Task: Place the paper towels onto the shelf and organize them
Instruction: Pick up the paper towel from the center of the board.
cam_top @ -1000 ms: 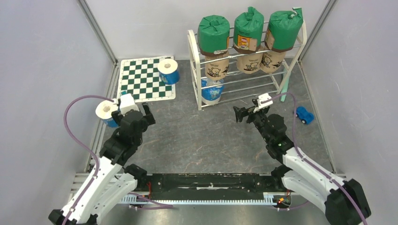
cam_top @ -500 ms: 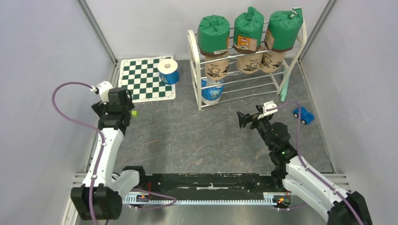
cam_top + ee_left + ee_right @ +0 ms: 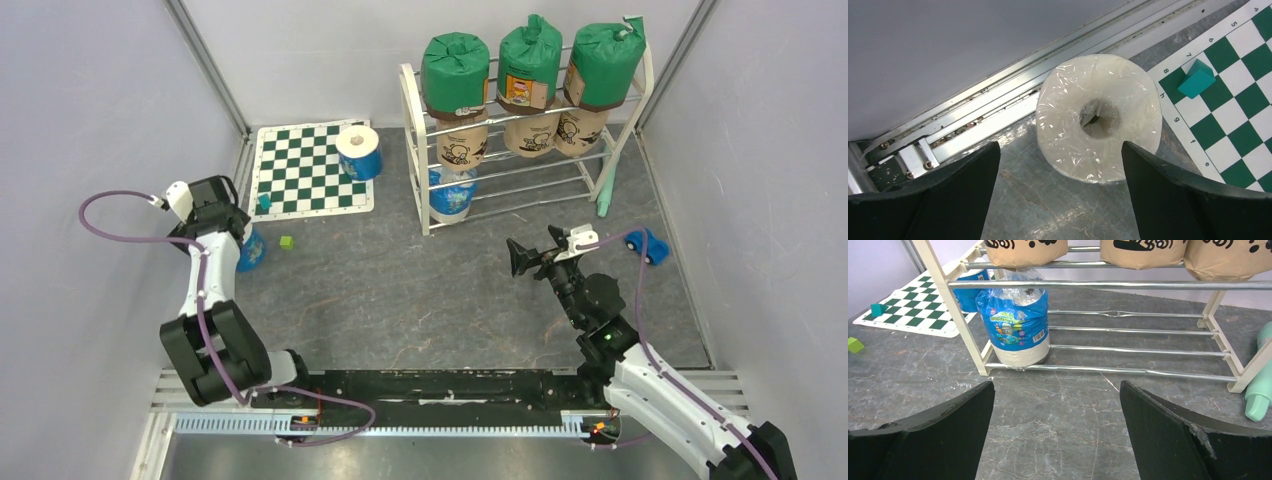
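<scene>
Grey marbled surface point(image 3: 420, 290), pale walls on three sides, aluminium rail point(image 3: 973, 110) along the left edge. Shelf point(image 3: 412, 130) stands upper right in the overhead view: three green rolls point(image 3: 455, 70) on the top tier, three tan rolls point(image 3: 462, 145) on the tier below, one blue-wrapped roll point(image 3: 452, 195) at the left end of the lowest tier. Two more blue-wrapped ones are not yet shelved: the mat roll point(image 3: 358, 152) on the chessboard mat point(image 3: 300, 185), and the rail-side roll point(image 3: 1098, 125) standing on end at the left edge.

Step in hand, by my reading: pickup of the rail-side roll. Left jaws spread wide, empty, hanging over it. In the left wrist view the roll sits centre frame, lined up with the gap but beyond the tips, touching neither. Next move calls for a descent until the fingers bracket the wrap, then a close. Right jaws also released and empty, facing the shelf's lowest tier, well apart from it
</scene>
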